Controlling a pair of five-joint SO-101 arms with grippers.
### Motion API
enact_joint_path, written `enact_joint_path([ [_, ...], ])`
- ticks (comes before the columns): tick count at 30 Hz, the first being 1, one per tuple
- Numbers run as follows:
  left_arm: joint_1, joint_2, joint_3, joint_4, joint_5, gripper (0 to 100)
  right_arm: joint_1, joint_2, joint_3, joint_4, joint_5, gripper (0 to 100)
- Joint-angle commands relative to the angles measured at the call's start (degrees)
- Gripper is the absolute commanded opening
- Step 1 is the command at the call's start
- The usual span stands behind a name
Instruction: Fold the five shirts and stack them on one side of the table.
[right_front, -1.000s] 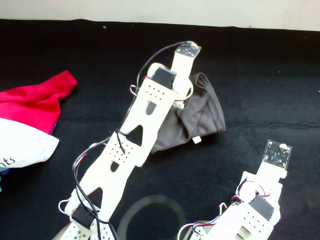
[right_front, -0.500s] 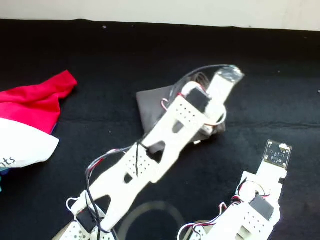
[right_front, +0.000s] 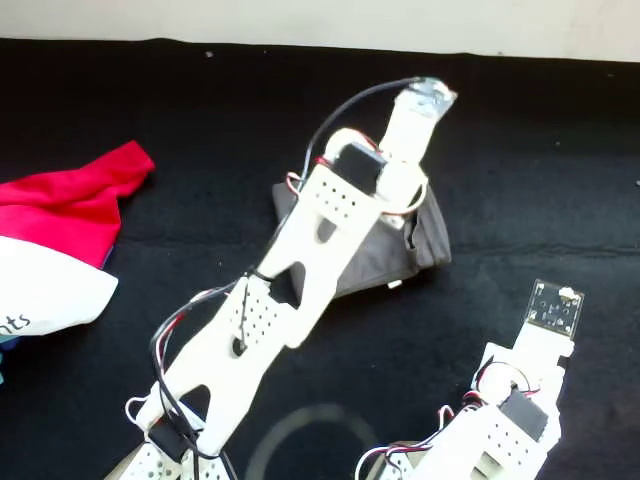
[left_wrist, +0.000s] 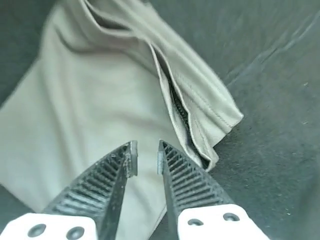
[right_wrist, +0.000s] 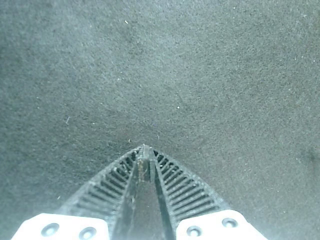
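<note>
A grey shirt (right_front: 432, 236) lies folded in the middle of the black table, partly under my left arm (right_front: 330, 220), which stretches over it from the near left. In the left wrist view the left gripper (left_wrist: 146, 157) hovers just above the grey shirt (left_wrist: 90, 100), slightly open with nothing between its fingers. Folded edges of the cloth (left_wrist: 200, 110) stack up beside the tips. A red shirt (right_front: 80, 200) and a white shirt (right_front: 40, 285) lie heaped at the left edge. My right gripper (right_wrist: 145, 152) is shut and empty over bare table.
The right arm (right_front: 520, 400) sits low at the near right corner. A pale wall runs along the table's far edge (right_front: 320, 42). A bit of blue cloth (right_front: 3, 345) peeks out under the white shirt. Black tabletop (right_front: 540, 180) lies open right of the grey shirt.
The left arm swung right over the grey shirt, then back toward the far side. More of the shirt's left side now shows than a second ago. The right arm has stayed still.
</note>
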Motion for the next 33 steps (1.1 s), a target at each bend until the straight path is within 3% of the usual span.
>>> enact_joint_path([
  [1, 3.1, 2.3, -2.2, 0.1, -0.1, 9, 0.0, -0.7, 4.3, 0.2, 0.5, 0.6],
  [6, 8.2, 3.1, -2.2, -0.4, -0.1, 9, 0.0, -0.7, 4.3, 0.2, 0.5, 0.6],
  [10, 8.6, 2.2, -2.2, -4.5, -0.1, 9, 0.0, -0.7, 4.3, 0.2, 0.5, 0.6],
  [16, 2.6, -3.8, -2.2, -8.5, -0.1, 9, 0.0, -0.7, 4.3, 0.2, 0.5, 0.6],
  [22, -5.7, -1.9, -2.1, -19.2, 0.1, 9, 0.0, -0.7, 4.3, 0.2, 0.5, 0.6],
  [33, -6.1, 10.6, -2.1, -34.5, -0.2, 9, 0.0, -0.7, 4.3, 0.2, 0.5, 0.6],
])
